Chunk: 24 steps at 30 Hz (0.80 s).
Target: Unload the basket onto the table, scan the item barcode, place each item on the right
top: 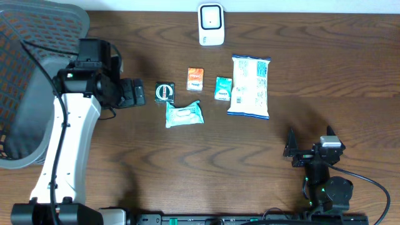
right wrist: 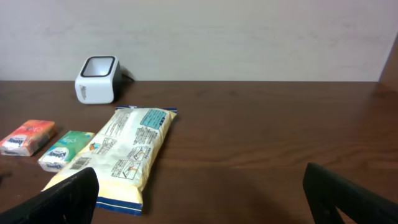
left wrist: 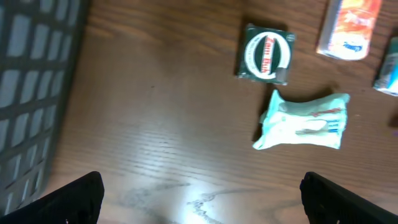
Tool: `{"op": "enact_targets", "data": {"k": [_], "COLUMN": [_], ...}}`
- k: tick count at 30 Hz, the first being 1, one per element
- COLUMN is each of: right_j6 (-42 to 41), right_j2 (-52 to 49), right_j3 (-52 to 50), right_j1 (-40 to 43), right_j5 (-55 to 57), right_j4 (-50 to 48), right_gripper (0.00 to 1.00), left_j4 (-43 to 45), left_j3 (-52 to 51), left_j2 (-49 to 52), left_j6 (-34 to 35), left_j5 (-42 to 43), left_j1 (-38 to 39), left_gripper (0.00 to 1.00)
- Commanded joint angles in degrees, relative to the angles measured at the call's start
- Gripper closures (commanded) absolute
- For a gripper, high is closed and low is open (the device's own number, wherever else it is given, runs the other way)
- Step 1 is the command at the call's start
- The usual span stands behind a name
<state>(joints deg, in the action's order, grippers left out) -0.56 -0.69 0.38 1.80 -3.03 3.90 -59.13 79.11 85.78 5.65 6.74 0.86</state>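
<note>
Scanning is judged unstarted: overhead, five packaged items (top: pixel 195 79) are seen lying untouched on the table (top: pixel 187 181) before the barcode scanner (top: pixel 211 24). Left wrist: left fingers (left wrist: pixel 74 202) are spread wide, empty, short of the wipes pack (left wrist: pixel 301 121). Right wrist: right fingers (right wrist: pixel 68 199) are likewise spread, snack bag (right wrist: pixel 134 155) ahead.

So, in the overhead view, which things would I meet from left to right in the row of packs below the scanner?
Dark green pack, orange pack, small green pack, big white bag. The pale wipes pack lies just below the row, so it is omitted.
</note>
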Motion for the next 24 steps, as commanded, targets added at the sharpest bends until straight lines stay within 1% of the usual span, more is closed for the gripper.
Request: {"op": "enact_targets", "data": {"k": [1,12,17,20,24], "right_j6": [0.4,0.4,0.4,0.4,0.4], "right_j2": [0.3,0.3,0.3,0.3,0.3], "right_j3": [-0.1,-0.1,-0.1,-0.1,-0.1], "right_j1": [0.3,0.3,0.3,0.3,0.3], "right_j5": [0.0,0.0,0.1,0.0,0.0], "right_j4": [0.2,0.2,0.2,0.2,0.2], "right_gripper": [0.01,0.01,0.01,0.01,0.01], "left_j4": [1.3,0.8,2.1,2.8,2.9], "left_j3": [0.6,0.6,0.6,0.3,-0.5], "left_j2": [0.4,0.4,0.4,0.4,0.4], "left_j6": [-1.1,-1.1,-1.4,-5.1,-7.4], "left_j5": [0.1,-0.2,-7.0,-7.4,-7.2], "left_j1": [0.5,0.5,0.5,0.5,0.5], "left_gripper": [0.02,0.02,0.02,0.02,0.02]}}
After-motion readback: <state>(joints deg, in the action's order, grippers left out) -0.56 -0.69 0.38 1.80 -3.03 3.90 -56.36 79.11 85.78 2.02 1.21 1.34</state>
